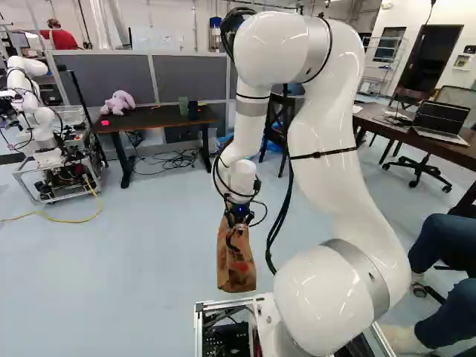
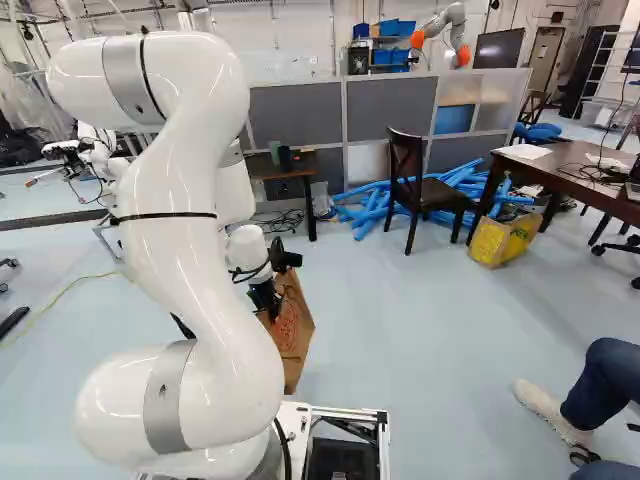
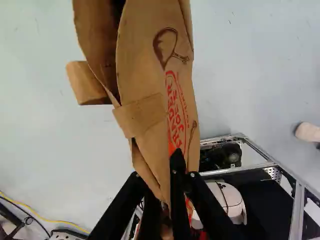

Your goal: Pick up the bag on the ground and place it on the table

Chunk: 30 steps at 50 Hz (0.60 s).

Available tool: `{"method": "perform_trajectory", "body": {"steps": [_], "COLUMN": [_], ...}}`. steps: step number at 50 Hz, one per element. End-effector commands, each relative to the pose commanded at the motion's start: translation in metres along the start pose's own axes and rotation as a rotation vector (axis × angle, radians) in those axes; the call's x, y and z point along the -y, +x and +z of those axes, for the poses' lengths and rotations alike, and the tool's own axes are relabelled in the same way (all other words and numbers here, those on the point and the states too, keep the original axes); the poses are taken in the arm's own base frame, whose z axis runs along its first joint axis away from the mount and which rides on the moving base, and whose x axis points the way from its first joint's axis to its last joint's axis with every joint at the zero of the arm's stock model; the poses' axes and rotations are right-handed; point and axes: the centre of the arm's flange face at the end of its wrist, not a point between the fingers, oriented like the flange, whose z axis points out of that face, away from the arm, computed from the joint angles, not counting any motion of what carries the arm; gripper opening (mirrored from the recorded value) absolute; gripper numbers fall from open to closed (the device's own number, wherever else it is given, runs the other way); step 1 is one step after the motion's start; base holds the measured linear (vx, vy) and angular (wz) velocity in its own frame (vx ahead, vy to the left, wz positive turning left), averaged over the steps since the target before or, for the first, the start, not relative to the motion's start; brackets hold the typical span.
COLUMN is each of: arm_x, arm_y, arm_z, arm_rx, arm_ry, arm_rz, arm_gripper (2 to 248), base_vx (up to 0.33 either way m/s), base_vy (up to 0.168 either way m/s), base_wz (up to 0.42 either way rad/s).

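Pale blue floor (image 1: 134,282) beneath a brown paper bag (image 3: 142,60) with red lettering (image 3: 173,107), in the grip of the hand (image 1: 234,239)

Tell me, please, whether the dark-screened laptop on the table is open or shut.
Open: the laptop has its screen raised above its keyboard.
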Motion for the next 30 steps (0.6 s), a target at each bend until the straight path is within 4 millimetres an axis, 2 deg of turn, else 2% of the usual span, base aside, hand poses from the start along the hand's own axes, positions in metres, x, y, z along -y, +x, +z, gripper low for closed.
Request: {"method": "perform_trajectory", "body": {"steps": [30], "arm_x": [-0.012], "arm_y": [-0.012], "arm_z": [-0.045], "arm_rx": [-0.004], "arm_ry": [0.019], "arm_rz": [0.017], "arm_gripper": [25], "base_vx": [0.0], "base_vy": [0.0], "base_wz": [0.0]}}
